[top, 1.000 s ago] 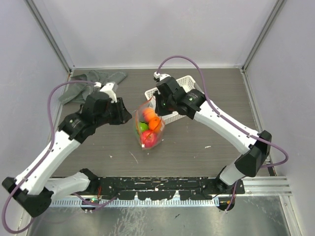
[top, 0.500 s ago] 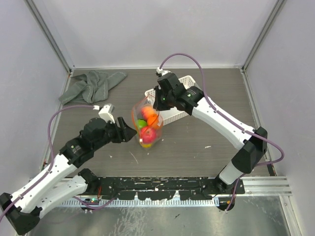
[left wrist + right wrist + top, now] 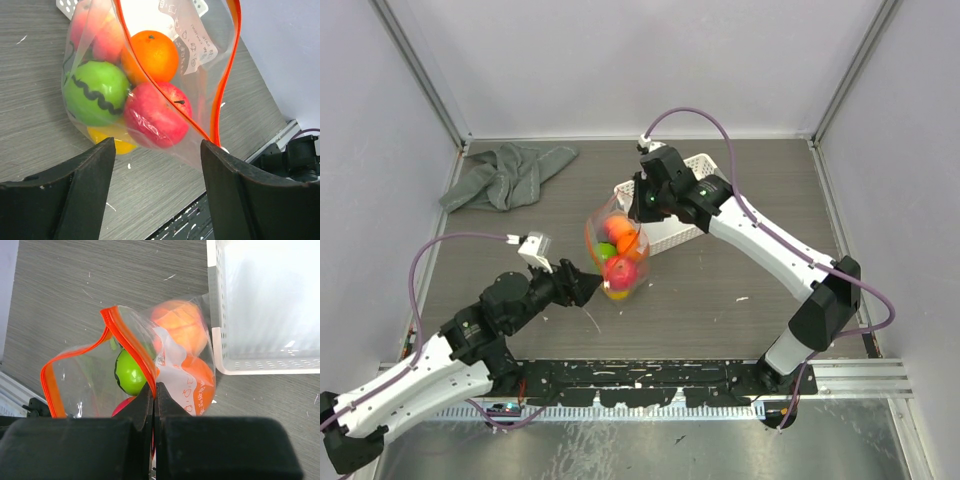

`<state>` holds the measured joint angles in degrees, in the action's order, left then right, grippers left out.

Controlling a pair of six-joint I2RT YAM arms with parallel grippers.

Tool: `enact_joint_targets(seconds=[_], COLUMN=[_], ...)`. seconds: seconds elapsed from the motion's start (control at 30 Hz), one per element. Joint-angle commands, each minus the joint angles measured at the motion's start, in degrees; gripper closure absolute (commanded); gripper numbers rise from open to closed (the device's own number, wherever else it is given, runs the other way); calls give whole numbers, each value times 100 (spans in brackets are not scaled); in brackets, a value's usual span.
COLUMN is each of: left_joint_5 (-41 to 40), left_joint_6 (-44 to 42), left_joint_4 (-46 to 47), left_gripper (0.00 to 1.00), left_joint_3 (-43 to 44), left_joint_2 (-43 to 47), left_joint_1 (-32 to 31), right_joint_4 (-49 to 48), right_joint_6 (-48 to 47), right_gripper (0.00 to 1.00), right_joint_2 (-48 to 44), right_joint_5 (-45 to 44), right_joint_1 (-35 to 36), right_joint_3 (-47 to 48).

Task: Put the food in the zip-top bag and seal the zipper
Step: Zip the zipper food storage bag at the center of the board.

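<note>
The clear zip-top bag (image 3: 617, 255) hangs from its mouth, its bottom on or just above the table. My right gripper (image 3: 154, 387) is shut on the orange-red zipper (image 3: 126, 335) strip at the top. The mouth gapes open in a loop. Inside lies the food: a green fruit (image 3: 95, 92), a red one (image 3: 155, 115), an orange one (image 3: 150, 55), a yellow one (image 3: 107, 141) underneath and a peach one (image 3: 95, 30) behind. My left gripper (image 3: 588, 287) stands open, well above the table and just left of the bag, touching nothing.
A white lattice basket (image 3: 685, 200) stands right behind the bag, under the right arm. A grey cloth (image 3: 505, 172) lies crumpled at the far left corner. The black rail along the near edge (image 3: 650, 380) runs on the near side of my left gripper.
My left arm has pulled back from the bag's upper left toward the near edge, and its jaws have opened wider. The right gripper kept its hold on the bag.
</note>
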<state>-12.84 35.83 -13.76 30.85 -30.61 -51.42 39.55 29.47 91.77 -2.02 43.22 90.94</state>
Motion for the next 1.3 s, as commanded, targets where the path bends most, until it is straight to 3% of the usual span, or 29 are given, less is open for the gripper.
enact_joint_targets(seconds=[0.0, 0.17, 0.43, 0.63, 1.0, 1.27], left_joint_5=[-222, -209, -775, -506, -980, -1463], left_joint_6=[-178, -238, -754, -789, -1256, -1393], left_joint_4=[809, 1205, 1515, 1927, 2599, 2602], left_gripper=[29, 28, 27, 25, 25, 26], left_joint_3=[-221, -321, -720, -719, -804, -661], left_joint_2=[350, 114, 876, 189, -271, -762], left_joint_1=[-102, -449, -664, -749, -1146, -1366], right_joint_4=[-516, -615, -723, -824, -928, -966], right_joint_6=[123, 163, 199, 278, 364, 386], right_gripper=[100, 100, 99, 99, 99, 99], right_joint_2=[-50, 44, 169, 312, 496, 632], right_joint_5=[53, 45, 109, 225, 352, 476], right_joint_1=[-59, -103, -211, -246, -344, -370], right_joint_3=[23, -14, -76, -9, 3, 37])
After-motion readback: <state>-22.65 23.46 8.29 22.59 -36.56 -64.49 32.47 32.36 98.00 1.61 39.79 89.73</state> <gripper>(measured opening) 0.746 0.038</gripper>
